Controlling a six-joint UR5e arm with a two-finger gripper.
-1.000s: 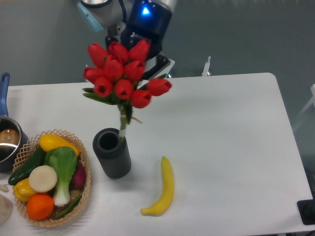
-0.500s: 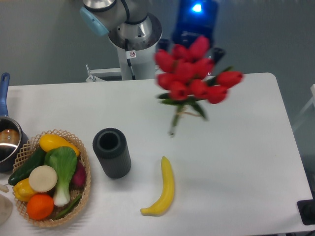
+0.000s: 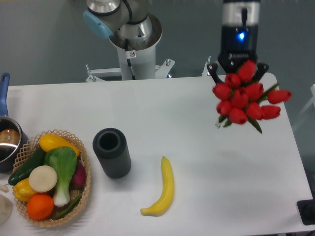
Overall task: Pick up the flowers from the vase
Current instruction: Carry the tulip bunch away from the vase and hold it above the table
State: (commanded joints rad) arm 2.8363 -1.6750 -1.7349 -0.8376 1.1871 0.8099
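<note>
From my seat the pick looks done. The flowers [image 3: 247, 101], a bunch of red tulip buds with a few green leaves showing underneath, hang in the air over the far right part of the white table [image 3: 197, 128], well apart from the vase [image 3: 112, 153], which stands upright toward the near left with its round mouth open and nothing in it. The bunch sits right under the gripper [image 3: 237, 70]; I can see two dark prongs either side of the top buds, but the blooms hide where the fingers meet the stems, so I cannot tell from this view whether the jaws are clamped. Since nothing else holds the bunch up, I judge that they are gripping it. As the task only asks for lifting the flowers out, I would say nothing is left but keeping them aloft.

On writing: the wrist unit above the gripper carries a pale line of lettering below a lit blue lamp, too small for me to read. The arm's base column [image 3: 132, 42] bears a small round red-ringed sticker, also unreadable.

Elsewhere, a banana [image 3: 163, 189] lies just right of the vase, a woven basket [image 3: 84, 164] of vegetables and fruit sits at the near left, and a blue-handled pot [image 3: 6, 137] shows at the left edge.
</note>
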